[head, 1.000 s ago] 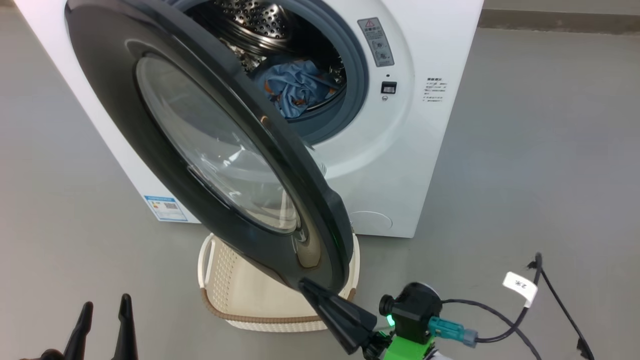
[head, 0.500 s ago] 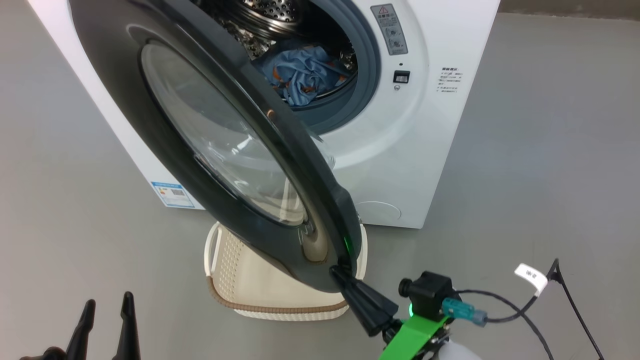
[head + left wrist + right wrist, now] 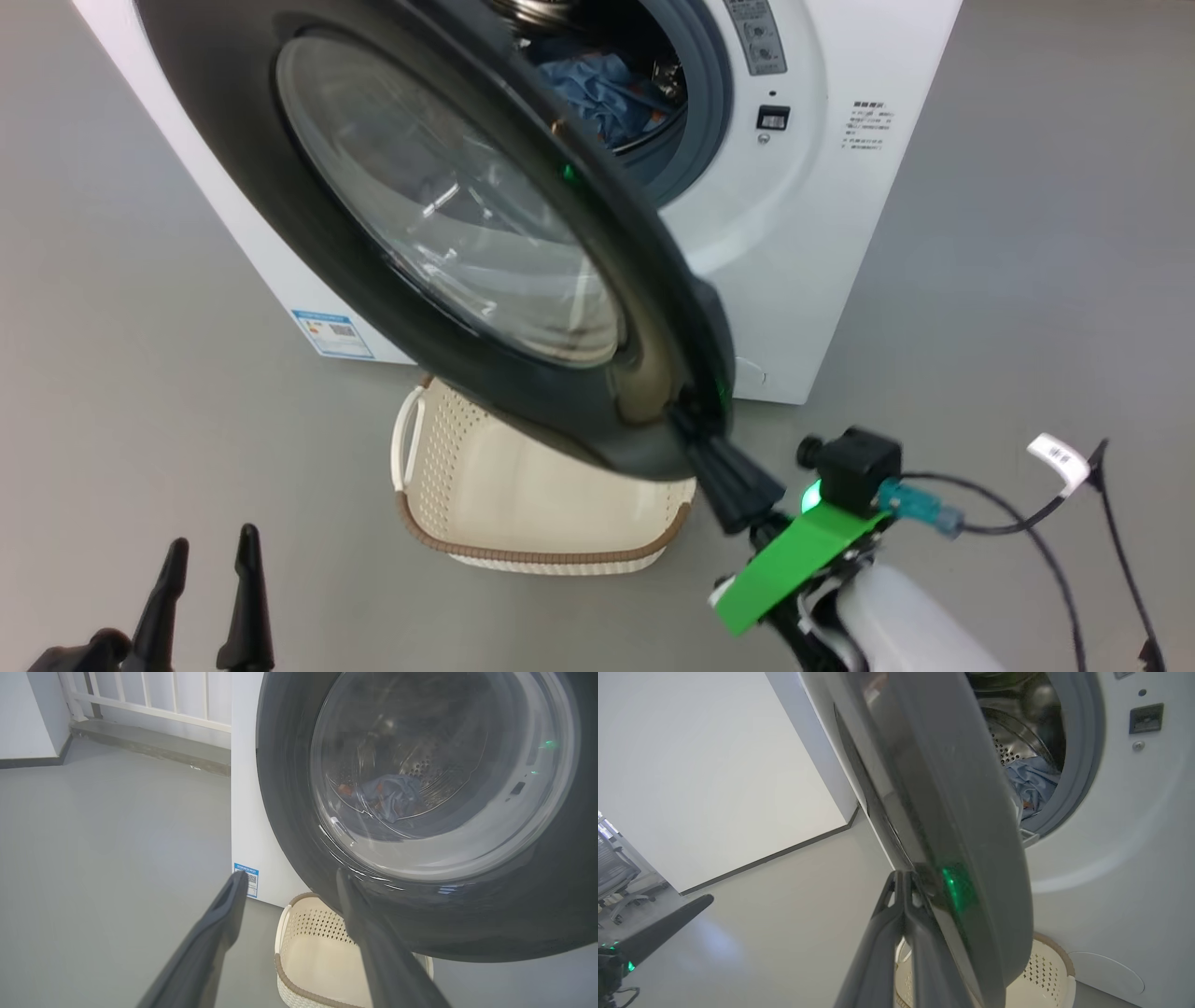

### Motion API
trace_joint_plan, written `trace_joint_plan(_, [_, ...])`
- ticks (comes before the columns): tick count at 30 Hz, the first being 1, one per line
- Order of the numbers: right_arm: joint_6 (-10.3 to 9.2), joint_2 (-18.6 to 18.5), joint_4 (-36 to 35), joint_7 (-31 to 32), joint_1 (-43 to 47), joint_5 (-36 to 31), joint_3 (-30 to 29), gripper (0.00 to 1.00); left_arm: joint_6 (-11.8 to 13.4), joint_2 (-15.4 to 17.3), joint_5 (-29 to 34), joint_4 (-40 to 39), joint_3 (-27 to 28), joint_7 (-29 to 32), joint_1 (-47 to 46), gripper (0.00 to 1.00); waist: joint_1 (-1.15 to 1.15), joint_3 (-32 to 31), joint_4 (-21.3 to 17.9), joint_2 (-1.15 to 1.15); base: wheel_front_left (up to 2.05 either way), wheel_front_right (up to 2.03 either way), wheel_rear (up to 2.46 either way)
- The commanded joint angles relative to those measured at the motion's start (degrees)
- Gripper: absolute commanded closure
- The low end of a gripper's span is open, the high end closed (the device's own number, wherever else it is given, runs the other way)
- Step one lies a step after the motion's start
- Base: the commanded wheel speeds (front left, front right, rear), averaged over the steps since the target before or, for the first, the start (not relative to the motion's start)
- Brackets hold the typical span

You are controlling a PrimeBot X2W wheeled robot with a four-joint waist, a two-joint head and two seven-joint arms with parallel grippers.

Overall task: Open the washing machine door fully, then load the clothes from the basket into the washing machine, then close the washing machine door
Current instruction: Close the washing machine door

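Washing machine door (image 3: pixel 448 233) meets my right hand (image 3: pixel 689 427) at its lower edge, fingers together, arm reaching up; my left hand (image 3: pixel 210 551) waits low, fingers apart. Beyond, the basket (image 3: pixel 523 553) sits under it, the clothes (image 3: pixel 597 89) inside the washing machine (image 3: pixel 794 280). The door has swung nearer shut than a second ago.

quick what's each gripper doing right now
left gripper: open, holding nothing
right gripper: shut, holding nothing, tips against the washing machine door

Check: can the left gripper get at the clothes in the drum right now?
Probably not: the left gripper is open but faces the outside of the washing machine door, with the clothes behind its glass.
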Motion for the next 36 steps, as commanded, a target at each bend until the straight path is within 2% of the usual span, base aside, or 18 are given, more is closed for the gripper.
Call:
trace_joint_plan(1, [0.07,0.7,-1.3,-0.3,-3.1,-0.4,-0.9,1.0,-0.1,0.4,-0.2,-1.8,1.9,-0.4,-3.1,0.0,0.0,0.9,0.2,0.0,0.0,0.0,0.0])
trace_joint_plan(17, [0.07,-0.7,2.0,-0.3,-15.6,-1.9,-14.3,1.0,-0.1,0.0,-1.5,-3.6,-0.2,-0.4,-9.3,0.0,0.0,7.8,3.1,0.0,0.0,0.0,0.0])
trace_joint_plan(27, [0.07,-2.3,5.2,-0.3,-23.0,-2.3,-17.8,1.0,-0.1,-0.4,-2.4,-4.3,-1.6,-0.4,-12.3,0.0,0.0,11.2,5.0,0.0,0.0,0.0,0.0])
trace_joint_plan(36, [0.07,-2.9,7.1,-0.3,-28.9,-2.0,-23.9,1.0,-0.1,-0.7,-2.9,-4.4,-3.2,-0.4,-14.4,0.0,0.0,13.9,6.9,0.0,0.0,0.0,0.0])
